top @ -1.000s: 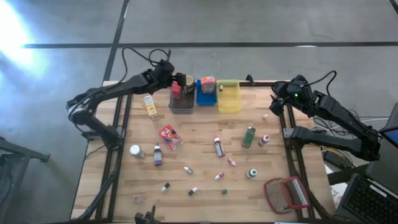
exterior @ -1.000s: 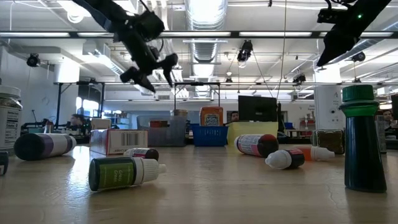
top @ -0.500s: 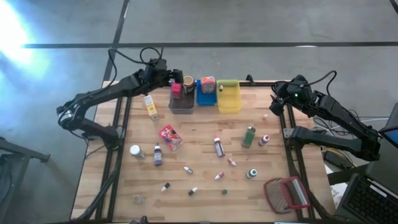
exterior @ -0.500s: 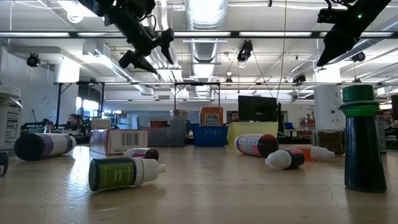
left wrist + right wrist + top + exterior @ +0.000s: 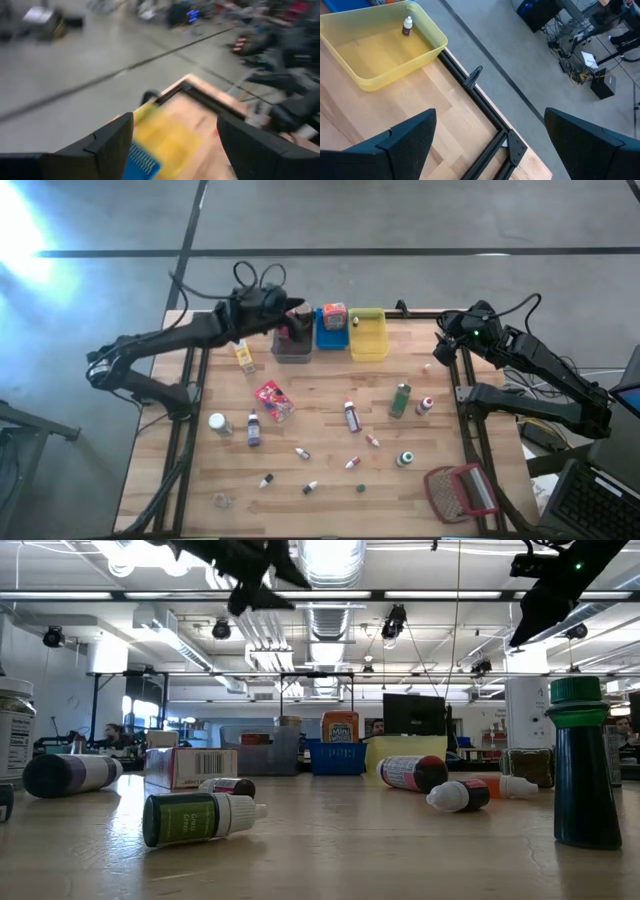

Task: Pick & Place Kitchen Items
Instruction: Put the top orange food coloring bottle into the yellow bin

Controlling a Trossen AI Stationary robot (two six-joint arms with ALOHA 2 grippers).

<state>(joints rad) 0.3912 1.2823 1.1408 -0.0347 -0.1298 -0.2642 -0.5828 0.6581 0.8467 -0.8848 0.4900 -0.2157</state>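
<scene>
Bright ceiling lights, glare on the floor, left wrist view motion-blurred

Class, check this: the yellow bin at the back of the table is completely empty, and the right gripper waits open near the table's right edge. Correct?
Not quite. The yellow bin holds one small bottle, as the right wrist view shows. The right gripper does wait open there.

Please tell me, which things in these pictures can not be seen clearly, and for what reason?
- Grey bin, high view: the left gripper covers its contents.
- Yellow bin, left wrist view: motion blur hides anything inside.
- Small bottles such as one near the front edge, high view: too small to read labels.
- Jar, low view: cut by the edge.
</scene>
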